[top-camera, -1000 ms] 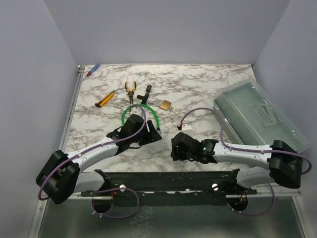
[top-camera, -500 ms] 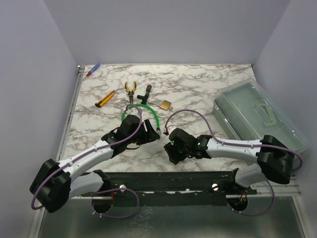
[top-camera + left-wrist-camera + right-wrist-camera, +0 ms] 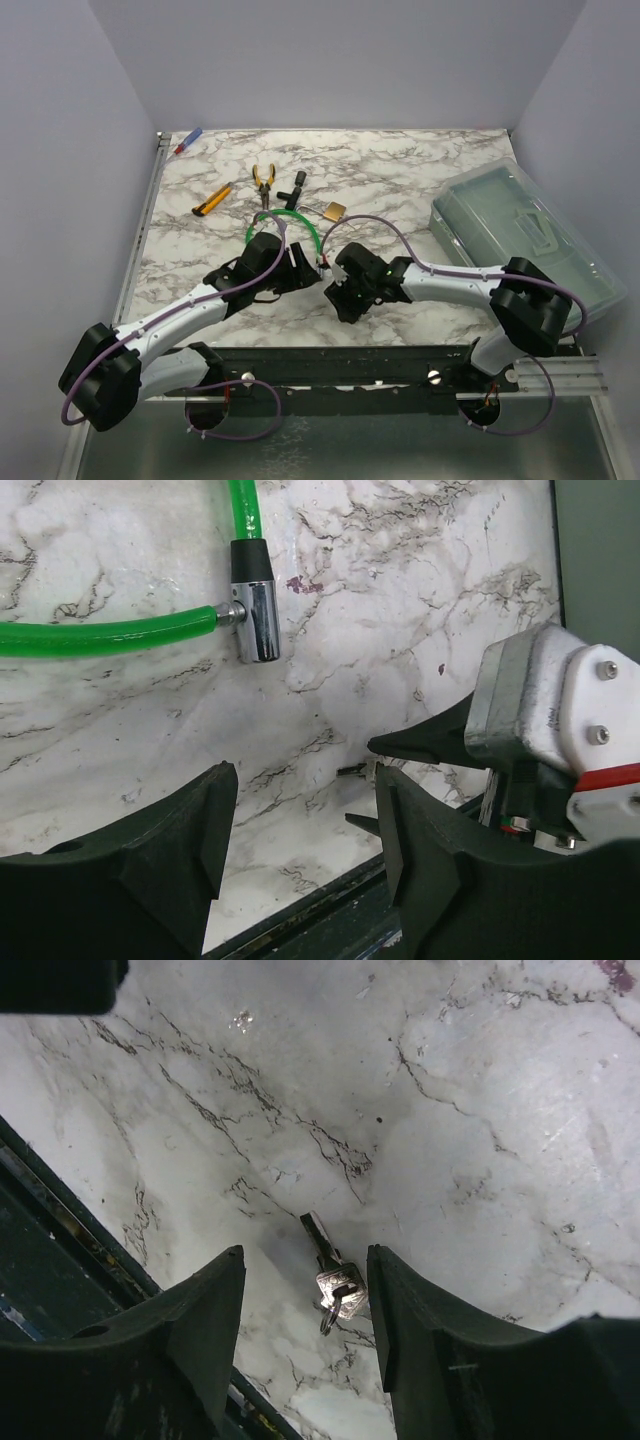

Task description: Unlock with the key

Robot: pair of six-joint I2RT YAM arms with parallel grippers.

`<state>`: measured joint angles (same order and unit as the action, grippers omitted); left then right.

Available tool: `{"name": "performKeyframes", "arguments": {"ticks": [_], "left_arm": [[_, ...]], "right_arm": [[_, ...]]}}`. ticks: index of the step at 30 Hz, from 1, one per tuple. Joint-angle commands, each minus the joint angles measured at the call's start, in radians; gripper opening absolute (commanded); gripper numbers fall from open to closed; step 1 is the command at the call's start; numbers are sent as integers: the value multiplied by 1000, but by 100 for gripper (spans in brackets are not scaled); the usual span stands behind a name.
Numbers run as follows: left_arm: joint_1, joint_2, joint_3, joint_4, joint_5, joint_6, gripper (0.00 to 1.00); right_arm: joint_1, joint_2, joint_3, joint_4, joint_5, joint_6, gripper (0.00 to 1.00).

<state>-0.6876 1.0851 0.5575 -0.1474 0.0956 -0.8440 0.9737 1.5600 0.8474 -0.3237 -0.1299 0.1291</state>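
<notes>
Beyond the green cable lock (image 3: 283,228) we see a brass padlock (image 3: 335,211), orange-handled pliers (image 3: 263,180), a black tool (image 3: 292,190) and a yellow utility knife (image 3: 212,201) on the marble counter (image 3: 400,180). A clear plastic toolbox (image 3: 525,235) sits well to the lock's right. The small silver key (image 3: 335,1278) lies flat on the counter, nearer the arm bases than the lock, a small ring at its head. It lies between the spread fingers of the right claw (image 3: 305,1258), touching neither. The left claw (image 3: 300,792), also apart and holding nothing, hangs near the lock's chrome barrel (image 3: 255,620).
</notes>
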Motion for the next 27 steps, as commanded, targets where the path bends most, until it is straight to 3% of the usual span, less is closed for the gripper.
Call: {"name": "performKeyframes", "arguments": {"ticks": [1, 7, 16, 27], "left_arm": [[-2, -27, -17, -12, -30, 15, 63], [-3, -21, -12, -14, -34, 20, 63], [-3, -14, -13, -12, -37, 22, 63], [-2, 5, 2, -5, -27, 19, 62]], "right_arm": [[-3, 37, 56, -59, -40, -46, 57], [-3, 104, 156, -197, -18, -38, 57], [-3, 101, 165, -286, 13, 36, 57], [-3, 164, 159, -231, 51, 82, 54]]}}
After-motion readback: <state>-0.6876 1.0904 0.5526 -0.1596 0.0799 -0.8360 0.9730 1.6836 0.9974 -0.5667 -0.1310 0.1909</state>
